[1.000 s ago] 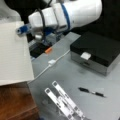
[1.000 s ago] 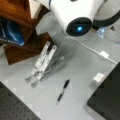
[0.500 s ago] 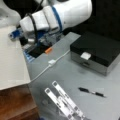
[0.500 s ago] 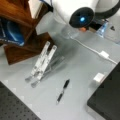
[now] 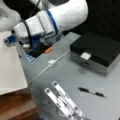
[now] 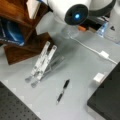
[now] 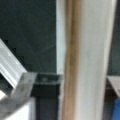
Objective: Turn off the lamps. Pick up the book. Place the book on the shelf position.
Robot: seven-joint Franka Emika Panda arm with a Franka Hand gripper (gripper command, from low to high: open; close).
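The end effector (image 5: 11,40) sits at a front view's left edge over the book (image 5: 11,70), and its fingers are pinching (the wrist view shows a pale upright edge). On the grey tabletop (image 5: 75,75) lie one black pen (image 5: 91,92), one black box (image 5: 98,51) and one white cable (image 5: 50,63). The reddish-brown shelf position (image 6: 23,48) stands at a front view's left.
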